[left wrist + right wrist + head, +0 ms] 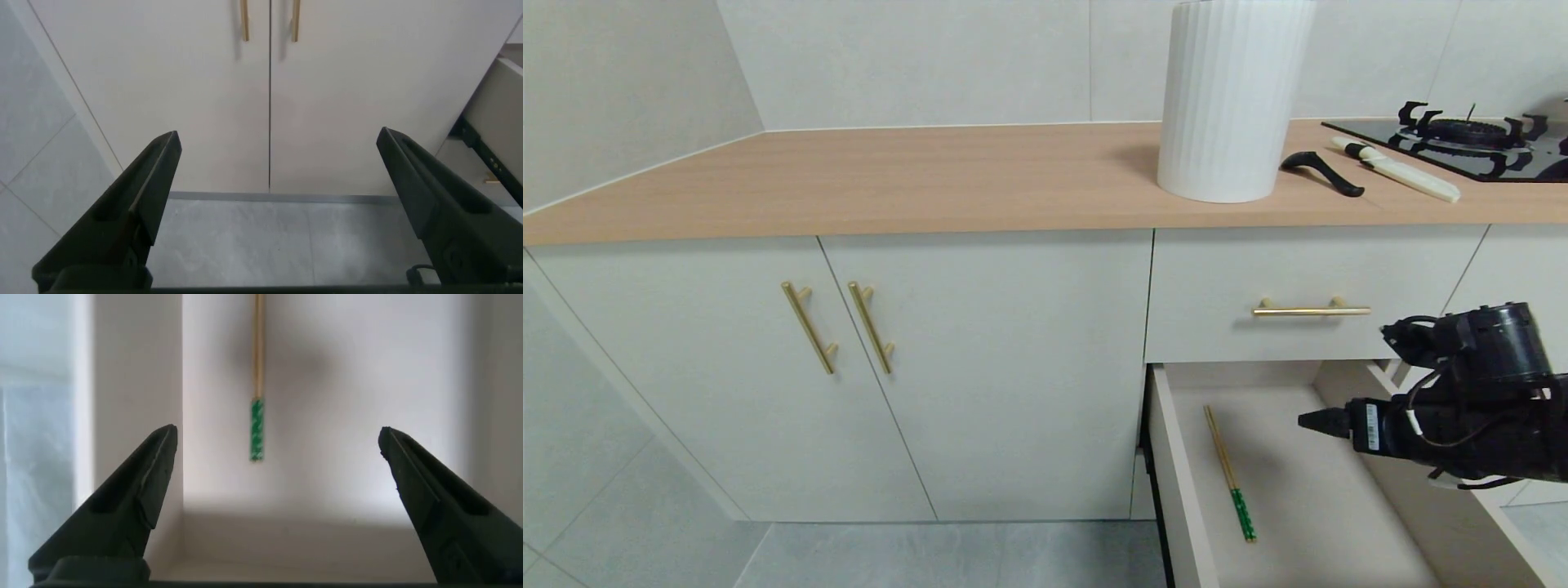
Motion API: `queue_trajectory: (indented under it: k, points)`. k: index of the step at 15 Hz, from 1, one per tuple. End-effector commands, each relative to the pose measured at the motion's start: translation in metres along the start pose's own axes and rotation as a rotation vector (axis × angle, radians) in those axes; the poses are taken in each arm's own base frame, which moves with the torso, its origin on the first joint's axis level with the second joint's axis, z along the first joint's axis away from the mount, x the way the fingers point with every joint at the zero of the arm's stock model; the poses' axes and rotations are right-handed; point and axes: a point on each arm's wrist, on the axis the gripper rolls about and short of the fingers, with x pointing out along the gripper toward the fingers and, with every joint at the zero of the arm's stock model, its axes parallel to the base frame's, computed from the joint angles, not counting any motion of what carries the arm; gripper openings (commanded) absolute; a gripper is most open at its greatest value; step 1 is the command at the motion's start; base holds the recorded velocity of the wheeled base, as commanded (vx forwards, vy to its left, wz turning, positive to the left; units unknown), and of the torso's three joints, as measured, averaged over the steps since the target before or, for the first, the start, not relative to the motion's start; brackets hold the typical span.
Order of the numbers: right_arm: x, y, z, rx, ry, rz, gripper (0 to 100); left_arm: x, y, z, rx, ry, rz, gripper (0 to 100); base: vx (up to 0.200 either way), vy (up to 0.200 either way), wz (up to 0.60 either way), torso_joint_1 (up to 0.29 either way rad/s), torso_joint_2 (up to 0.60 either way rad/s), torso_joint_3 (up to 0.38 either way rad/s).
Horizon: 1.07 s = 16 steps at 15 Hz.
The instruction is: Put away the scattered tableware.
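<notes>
Chopsticks (pixel 1230 472), pale wood with green ends, lay inside the open drawer (pixel 1176 457). Both my right gripper (pixel 1308 420), over the drawer, and left gripper (pixel 278 135) gaped wide, empty. In the head view, a knife (pixel 1396 169) lay above the drawer.

The pale bamboo chopsticks (pixel 1228 472) end in green-patterned tips, the tall ribbed cylinder (pixel 1227 106) is white, and the wood-grain surface (pixel 890 175) is tan.

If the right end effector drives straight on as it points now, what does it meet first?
Probably the floor of the open drawer, beside the green end of the chopsticks; nothing shows in between, though depth is unclear.
</notes>
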Motion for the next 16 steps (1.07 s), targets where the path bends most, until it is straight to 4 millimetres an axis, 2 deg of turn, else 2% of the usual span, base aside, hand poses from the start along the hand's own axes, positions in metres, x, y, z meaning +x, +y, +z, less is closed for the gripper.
queue_trajectory:
  k: [1,7,11,16]
  points:
    - [-0.0237,-0.0029,0.0122,0.011,-0.098,0.008,100,0.0001,0.0,0.0001,0.0,0.001,0.001,100,0.0,0.0,0.0,0.0,0.0,0.0]
    - [-0.0257,-0.0034,0.0125,-0.03,-0.11,-0.016,100,0.0001,0.0,0.0001,0.0,0.001,0.001,100,0.0,0.0,0.0,0.003,-0.03,-0.021]
    - [-0.0261,-0.0034,0.0124,-0.029,-0.112,-0.017,100,0.0001,0.0,0.0001,0.0,0.001,0.001,100,0.0,0.0,0.0,0.091,-0.27,-0.289]
    - [-0.0247,-0.003,0.0112,-0.031,-0.104,-0.015,100,0.0001,0.0,0.0001,0.0,0.001,0.001,100,0.0,0.0,0.0,0.143,-0.51,-0.306]
